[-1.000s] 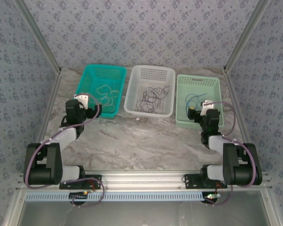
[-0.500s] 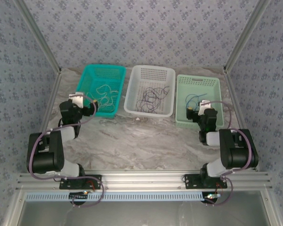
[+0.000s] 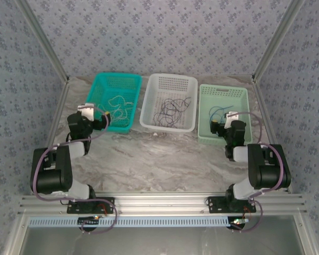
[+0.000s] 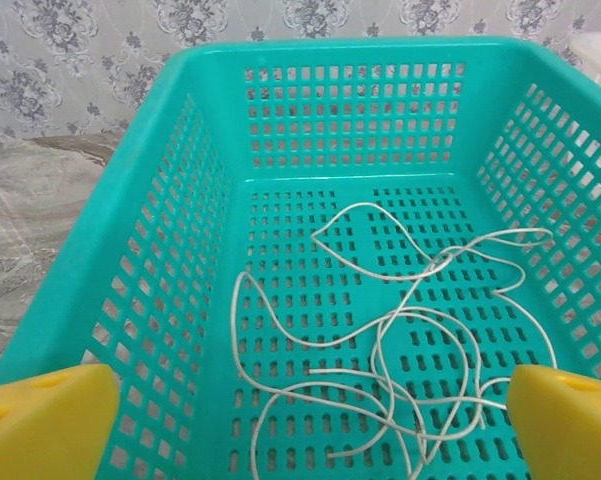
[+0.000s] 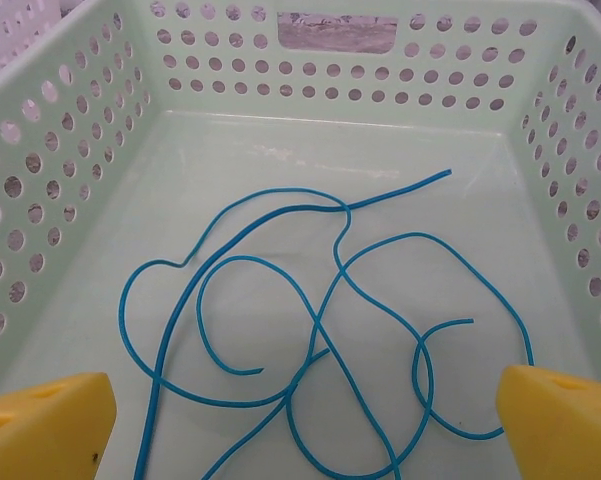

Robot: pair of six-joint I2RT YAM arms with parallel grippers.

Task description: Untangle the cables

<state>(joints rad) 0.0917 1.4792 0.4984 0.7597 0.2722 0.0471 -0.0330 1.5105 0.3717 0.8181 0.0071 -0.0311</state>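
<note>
- Three slotted plastic baskets stand in a row on a marbled table (image 3: 159,154). The white basket (image 3: 172,82) is the middle one.
- Thin dark cables (image 3: 169,110) lie in a loose tangle on the white basket's floor.
- Left of the white basket, a teal basket (image 4: 195,230) holds one pale whitish cable (image 4: 378,345), looped across itself.
- Right of the white basket, a pale green basket (image 5: 60,150) holds blue cables (image 5: 320,305), curled in crossing loops.
- The left gripper (image 4: 305,425) hangs at the teal basket's near end, its yellow fingers (image 4: 45,420) spread wide.
- The right gripper (image 5: 305,425) hangs at the green basket's near end, its yellow fingers (image 5: 40,420) also spread wide, with the blue cables lying on the basket floor beyond them.
</note>
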